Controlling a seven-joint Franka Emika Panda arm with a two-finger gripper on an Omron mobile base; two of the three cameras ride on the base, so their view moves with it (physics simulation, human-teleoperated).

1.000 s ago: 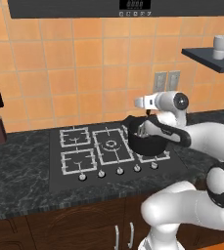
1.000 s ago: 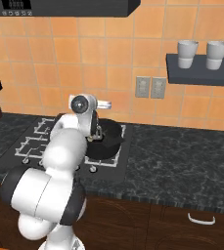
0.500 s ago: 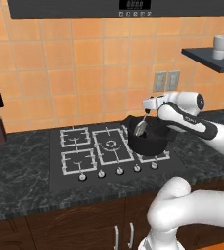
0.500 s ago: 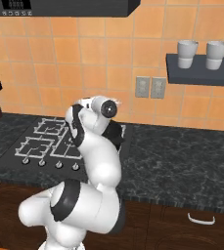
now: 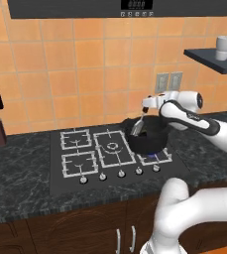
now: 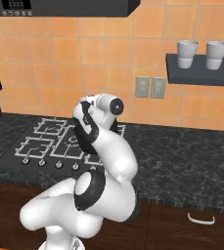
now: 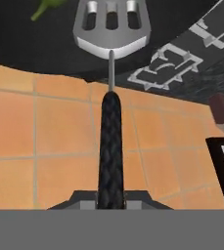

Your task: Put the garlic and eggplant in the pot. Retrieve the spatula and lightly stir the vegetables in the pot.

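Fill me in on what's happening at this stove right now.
The robot arm's gripper is shut on the black handle of the spatula. It holds the tool over the black pot, which sits on the right side of the stove, with the slotted silver head pointing down into the pot. In the hand view a bit of green stem shows inside the pot beside the head. That looks like the stirring stage; the pot's other contents cannot be made out.

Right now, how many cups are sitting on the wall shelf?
2. Both stand side by side on the dark shelf right of the stove: left cup, right cup. None look hidden behind them.
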